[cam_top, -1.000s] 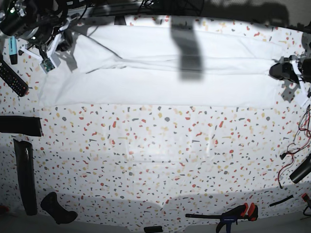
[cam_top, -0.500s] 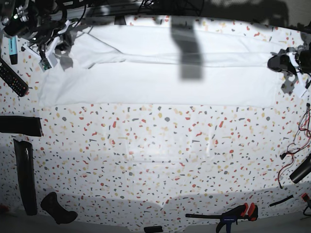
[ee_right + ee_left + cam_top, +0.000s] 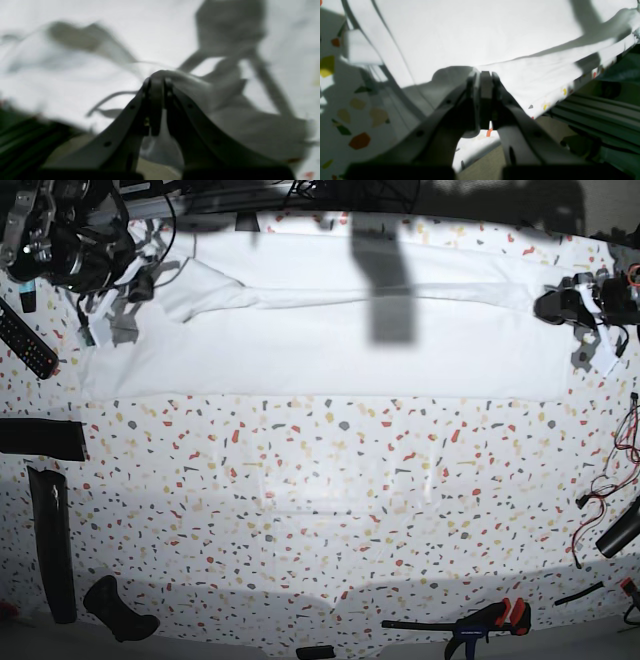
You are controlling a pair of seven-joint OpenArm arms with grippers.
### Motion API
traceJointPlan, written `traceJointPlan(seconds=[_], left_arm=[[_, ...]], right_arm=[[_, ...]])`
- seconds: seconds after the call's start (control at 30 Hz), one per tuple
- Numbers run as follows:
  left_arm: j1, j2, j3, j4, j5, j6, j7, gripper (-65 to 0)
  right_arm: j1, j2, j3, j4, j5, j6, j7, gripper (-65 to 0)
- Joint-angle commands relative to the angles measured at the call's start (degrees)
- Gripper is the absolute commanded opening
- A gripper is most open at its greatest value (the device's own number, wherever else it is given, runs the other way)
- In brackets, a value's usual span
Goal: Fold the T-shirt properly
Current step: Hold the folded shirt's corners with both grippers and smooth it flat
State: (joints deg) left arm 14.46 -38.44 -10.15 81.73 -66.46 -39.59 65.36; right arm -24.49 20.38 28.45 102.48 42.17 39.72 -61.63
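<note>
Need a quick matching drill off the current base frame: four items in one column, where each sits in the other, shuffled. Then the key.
Things:
1. T-shirt
2. left pincer
3. right pincer
4. orange-handled clamp

Places in the base view:
A. near edge of the table, right of centre
B. far left, shut on cloth
C. spread across the far half of the table
D. far right, shut on cloth

Pairs: 1-C, 2-D, 3-B, 4-A
</note>
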Motion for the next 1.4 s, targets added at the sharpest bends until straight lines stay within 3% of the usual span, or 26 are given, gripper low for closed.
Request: traceJointPlan(seconds=[0.0, 0.2, 0.3, 0.4, 0.47, 0.53, 0.87, 1.2, 1.37], left_arm=[[-0.28, -1.51, -0.63, 0.76, -1.01, -0.41, 0.33, -63.6], [-0.28, -1.46, -0.63, 0.76, -1.03, -0.41, 0.85, -63.5], [-0.28, -1.49, -0.63, 0.76, -1.07, -0.41, 1.03, -63.1], [-0.31, -1.49, -0.63, 0.76, -1.95, -0.41, 1.03, -56.0], [-0.31, -1.49, -0.63, 0.76, -3.85, -0.41, 1.07, -48.5], [-0.31, -1.46, -0.63, 0.76, -4.52, -0.41, 1.05, -45.4], [0.76, -1.88, -0.63, 0.76, -4.55, -0.41, 10.97, -45.4], [7.74, -3.82, -0.63, 0.76, -4.52, -0.41, 10.47, -45.6], [7.32, -3.8, -0.63, 0.79, -4.55, -0.41, 5.99, -45.6]], right_arm=[[-1.6, 1.44, 0.35, 1.4, 1.68, 0.28, 0.44, -65.0], [-10.19, 5.51, 0.37, 3.65, 1.36, 0.28, 1.05, -65.0], [-11.61, 7.26, 0.37, 3.65, -3.02, 0.28, 3.17, -65.0], [-11.34, 7.56, 0.44, 3.65, -7.82, 0.28, 6.1, -65.0], [-10.67, 7.52, 0.44, 3.65, -7.89, 0.28, 6.29, -65.0], [-10.16, 7.52, 0.42, 3.65, -7.74, 0.28, 6.32, -65.0], [-9.51, 7.54, 0.42, 3.63, -9.53, 0.28, 6.32, -65.0], [-9.49, 7.54, 0.42, 3.63, -9.64, 0.28, 6.38, -65.0], [-9.49, 7.52, 0.42, 3.63, -9.62, 0.28, 6.4, -65.0]])
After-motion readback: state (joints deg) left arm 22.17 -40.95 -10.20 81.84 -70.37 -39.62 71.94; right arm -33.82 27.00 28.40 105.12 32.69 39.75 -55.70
